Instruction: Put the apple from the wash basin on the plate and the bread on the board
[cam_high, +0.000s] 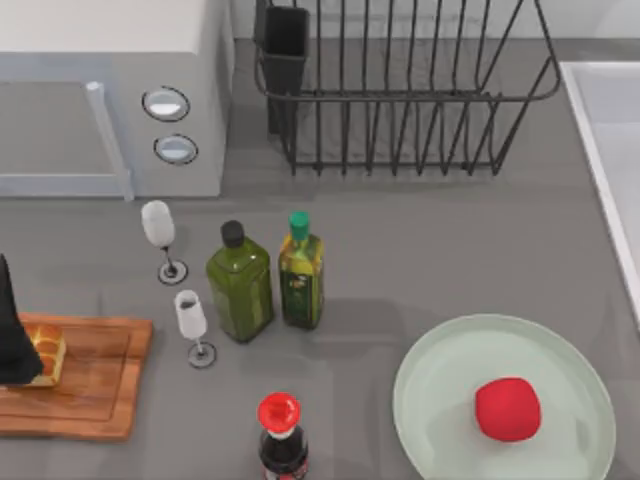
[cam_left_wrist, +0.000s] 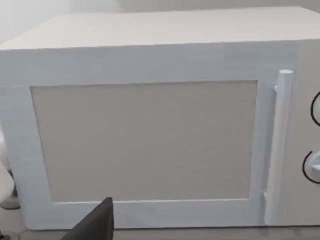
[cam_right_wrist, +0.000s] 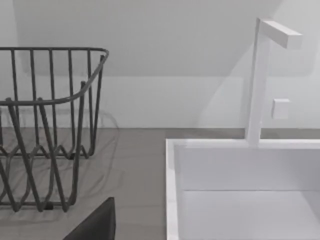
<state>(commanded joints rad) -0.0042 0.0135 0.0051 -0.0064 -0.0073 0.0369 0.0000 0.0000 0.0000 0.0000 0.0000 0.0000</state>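
One bread (cam_high: 47, 352) beside left gripper (cam_high: 14, 335)

I see a bright red apple (cam_high: 507, 409) on a pale mint-green plate (cam_high: 450, 370), golden-brown bread (cam_high: 46, 349) on a grained brown wooden board (cam_high: 95, 385), two olive-green bottles (cam_high: 240, 283), a red-capped dark bottle (cam_high: 281, 437), a white microwave (cam_left_wrist: 150, 125) and a black wire rack (cam_right_wrist: 45, 125).

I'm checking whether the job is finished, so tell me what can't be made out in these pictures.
- Bread on the board, top view: its left part is hidden by the left arm's dark body.
- Wash basin, top view: cut off by the right edge.
- Apple on the plate: its underside is hidden.
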